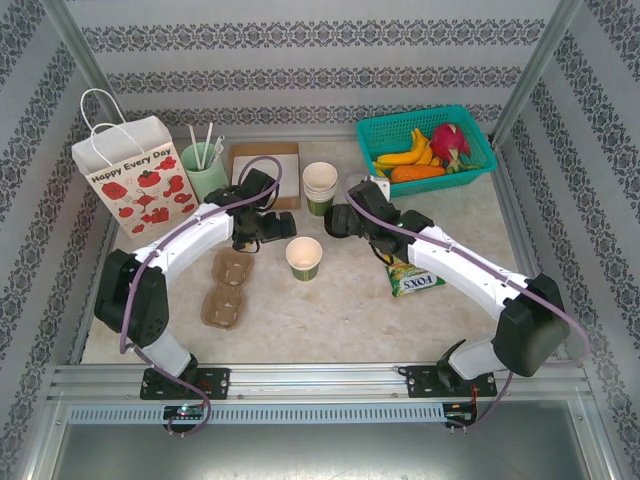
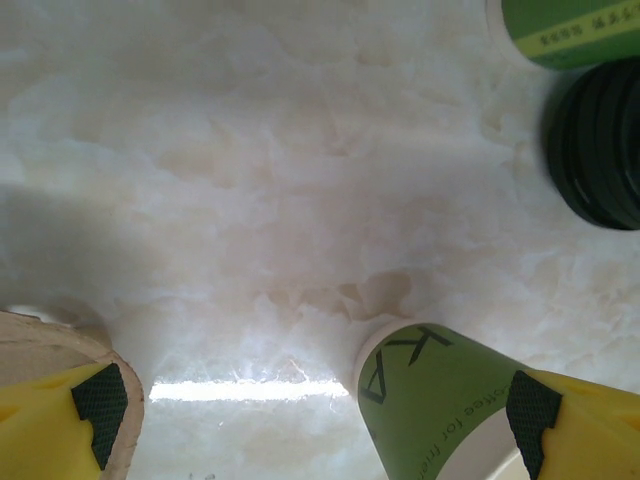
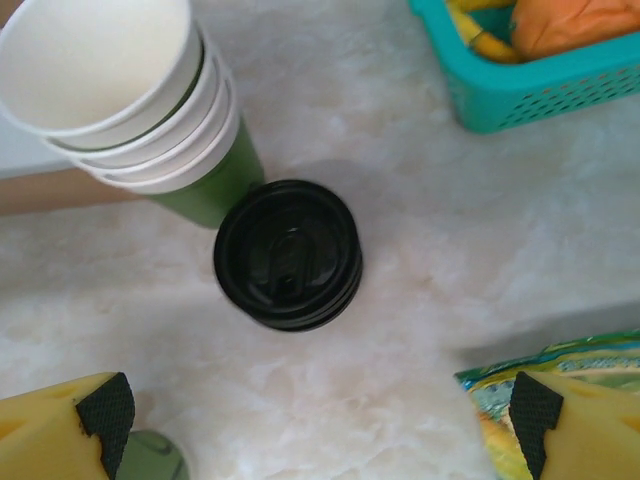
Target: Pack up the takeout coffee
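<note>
Left pincer (image 2: 315, 405) just beside green cup (image 2: 440, 400)

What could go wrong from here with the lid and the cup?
1. The lids look stacked, so the open right gripper above them might lift several at once.
2. The cup stack stands right beside the lids; a closing finger could knock it over.
3. The cup has no lid and sits close to one finger of the left gripper, so a nudge could tip it.
</note>
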`<state>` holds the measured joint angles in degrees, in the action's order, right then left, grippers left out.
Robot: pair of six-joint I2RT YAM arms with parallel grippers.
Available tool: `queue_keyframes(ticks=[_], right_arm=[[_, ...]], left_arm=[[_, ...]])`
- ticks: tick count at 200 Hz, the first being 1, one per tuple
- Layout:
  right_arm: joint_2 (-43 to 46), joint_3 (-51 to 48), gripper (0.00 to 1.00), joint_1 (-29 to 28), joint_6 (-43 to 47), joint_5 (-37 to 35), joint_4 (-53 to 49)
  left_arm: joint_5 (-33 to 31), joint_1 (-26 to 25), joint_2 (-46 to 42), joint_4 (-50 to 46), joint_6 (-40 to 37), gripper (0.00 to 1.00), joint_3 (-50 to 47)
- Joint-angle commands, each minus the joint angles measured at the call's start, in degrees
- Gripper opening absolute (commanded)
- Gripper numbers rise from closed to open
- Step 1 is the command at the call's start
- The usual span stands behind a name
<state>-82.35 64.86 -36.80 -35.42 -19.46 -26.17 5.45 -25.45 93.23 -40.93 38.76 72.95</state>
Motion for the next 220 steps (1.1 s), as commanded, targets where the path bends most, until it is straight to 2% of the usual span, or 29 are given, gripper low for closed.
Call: queue_keyframes(ticks=[1,18,36,61,80,108,141,175,220], right_arm=[[0.15,-1.0,0.98,4.15,4.84,6.01,5.18],[-3.15,1.26,0.98,7.35,4.86,11.98,3.61],[-7.1,3.4,0.95,9.54,6.62,13.95,2.19],[-13.33,7.74,0.84,11.74,10.98,17.66,-1.06],[-17.28,10.81,0.79,12.43,12.38,20.15,-3.03],[-20.85,12.73,0.69,12.54,10.86,18.2,-3.1],[-26.0,16.09,0.58,13.32,10.5,19.51,-3.59],[-29.01,18.33,0.5,13.76,11.08,20.84,-3.88],[-31.17,19.9,0.44,13.75,12.23,21.13,-4.45]], left_arm=[[-5.01,-0.65,-3.88,6.15,4.01,0.99,-0.65],[-8.8,-0.65,-5.15,9.54,6.92,0.99,-0.95],[-13.05,-0.67,-6.49,12.89,7.71,0.99,-1.43],[-19.73,-0.43,-9.15,16.04,7.81,0.99,-2.21],[-15.95,1.76,-12.61,23.49,5.21,0.99,-6.15],[-10.47,2.99,-18.21,34.22,0.03,0.99,-13.74],[-7.32,4.25,-21.96,39.2,-0.83,0.99,-18.81],[-11.09,4.66,-23.45,37.68,0.7,0.99,-20.37],[-11.18,4.66,-22.49,34.14,-0.91,0.99,-18.16]])
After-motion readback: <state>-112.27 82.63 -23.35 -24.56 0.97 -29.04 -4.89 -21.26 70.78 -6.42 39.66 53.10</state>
